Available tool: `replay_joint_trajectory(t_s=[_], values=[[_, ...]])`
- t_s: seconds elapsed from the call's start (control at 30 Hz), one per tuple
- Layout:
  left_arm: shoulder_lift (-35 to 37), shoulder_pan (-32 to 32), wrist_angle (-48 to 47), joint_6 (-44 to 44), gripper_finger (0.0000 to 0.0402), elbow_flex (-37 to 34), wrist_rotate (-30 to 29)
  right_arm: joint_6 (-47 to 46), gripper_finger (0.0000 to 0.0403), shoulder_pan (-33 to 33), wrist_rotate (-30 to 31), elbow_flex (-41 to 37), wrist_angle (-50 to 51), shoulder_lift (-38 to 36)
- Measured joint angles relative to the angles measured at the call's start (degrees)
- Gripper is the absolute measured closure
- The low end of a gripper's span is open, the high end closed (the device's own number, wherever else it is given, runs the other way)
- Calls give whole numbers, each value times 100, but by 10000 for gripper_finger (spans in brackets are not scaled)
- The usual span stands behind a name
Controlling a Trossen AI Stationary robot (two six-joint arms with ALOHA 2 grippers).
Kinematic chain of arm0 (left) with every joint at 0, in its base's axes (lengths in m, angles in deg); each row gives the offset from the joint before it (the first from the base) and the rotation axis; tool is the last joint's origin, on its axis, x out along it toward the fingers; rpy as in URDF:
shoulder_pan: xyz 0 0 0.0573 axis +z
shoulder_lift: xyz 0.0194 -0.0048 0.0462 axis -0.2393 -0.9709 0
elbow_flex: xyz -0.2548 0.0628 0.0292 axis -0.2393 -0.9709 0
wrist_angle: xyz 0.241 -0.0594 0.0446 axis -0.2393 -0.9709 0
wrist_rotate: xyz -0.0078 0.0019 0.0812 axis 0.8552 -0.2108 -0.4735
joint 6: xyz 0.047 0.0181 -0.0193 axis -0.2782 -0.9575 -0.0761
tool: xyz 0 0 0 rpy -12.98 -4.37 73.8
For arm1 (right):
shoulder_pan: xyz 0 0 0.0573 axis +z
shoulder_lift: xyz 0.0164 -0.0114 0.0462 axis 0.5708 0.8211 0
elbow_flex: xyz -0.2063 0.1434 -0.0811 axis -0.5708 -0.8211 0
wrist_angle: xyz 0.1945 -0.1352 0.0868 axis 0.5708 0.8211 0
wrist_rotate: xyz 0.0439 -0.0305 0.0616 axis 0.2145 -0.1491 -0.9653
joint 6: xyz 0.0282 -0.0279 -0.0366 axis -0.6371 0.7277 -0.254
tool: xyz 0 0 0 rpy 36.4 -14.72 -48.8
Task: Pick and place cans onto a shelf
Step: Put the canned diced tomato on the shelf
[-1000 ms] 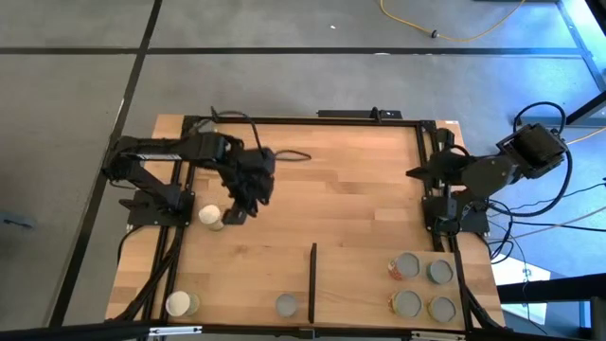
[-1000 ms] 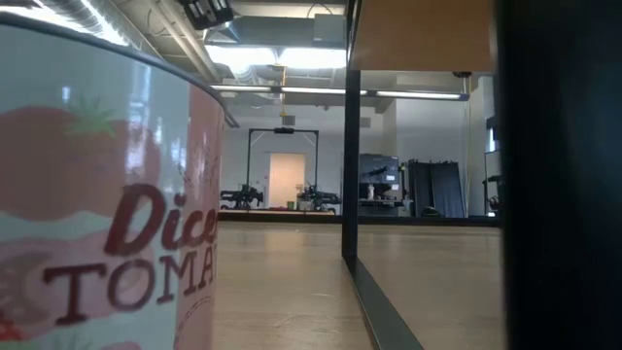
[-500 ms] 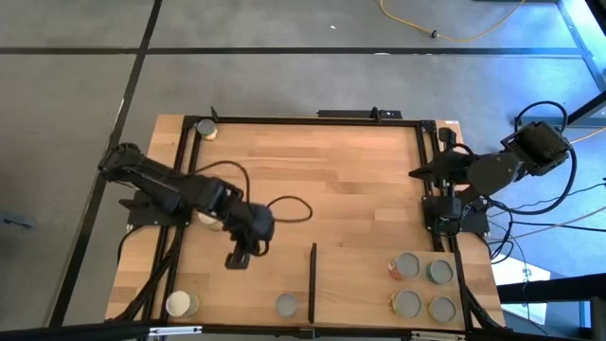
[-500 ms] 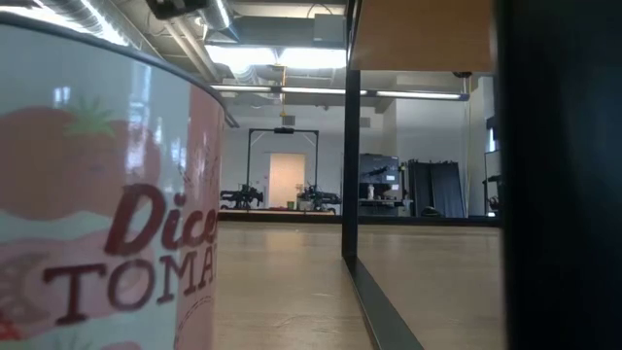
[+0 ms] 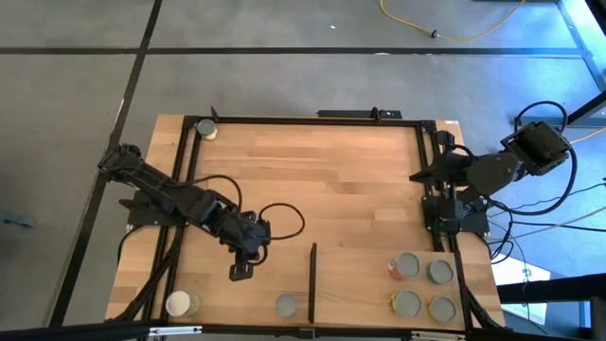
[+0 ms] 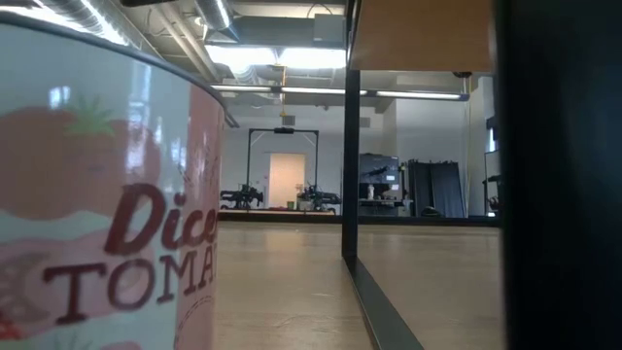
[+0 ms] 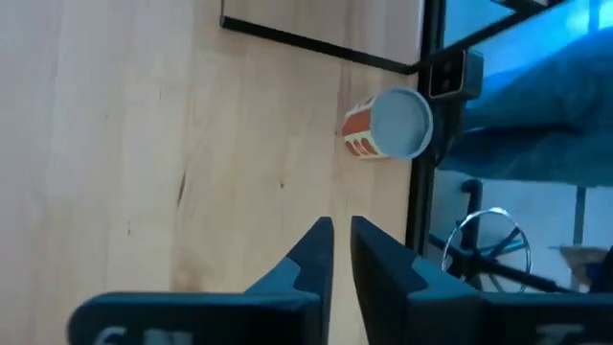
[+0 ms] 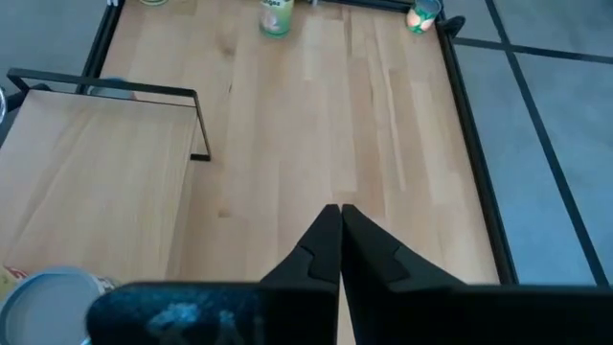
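From above, the left gripper [image 5: 240,272] is hovering near the surface's [image 5: 331,180] front edge, jaws narrowly parted on nothing, a grey-topped can [image 5: 286,304] lying beyond. Four cans [image 5: 407,266] are sitting on the shelf [image 5: 360,284]. The right gripper [image 8: 340,240] is waiting, jaws pressed together.

A tomato can [image 6: 107,194] crowds the low view, cut off at the left and bottom edges, hiding the counter [image 6: 282,282] behind it.

High view: overhead, straight down, whole table [image 5: 312,180]. Low view: tabletop height, pressed close against a tomato can [image 6: 102,194], facing the room. 2 wrist views look down along the tabletop; left wrist shares 1 red-sided can [image 7: 388,125] with overhead.
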Motion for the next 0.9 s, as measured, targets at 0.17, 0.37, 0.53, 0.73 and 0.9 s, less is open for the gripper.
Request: replay_joint_trajectory(t_s=[0.17, 0.37, 0.53, 0.73, 0.9], values=[[-126, -9, 102, 196, 337, 6, 31, 6, 395, 0, 0, 0, 0, 1], [-532, -231, 677, 151, 325, 9, -238, -4, 395, 0, 0, 0, 0, 3], [-1072, -681, 1131, -191, 327, -3, -623, 14, 395, 0, 0, 0, 0, 3], [-1478, -903, 1714, 782, 328, -1, -1489, 20, 395, 0, 1, 0, -1, 3], [-1783, -1128, 2117, 1354, 328, 4, -2056, 24, 395, 0, 2, 0, 0, 5]])
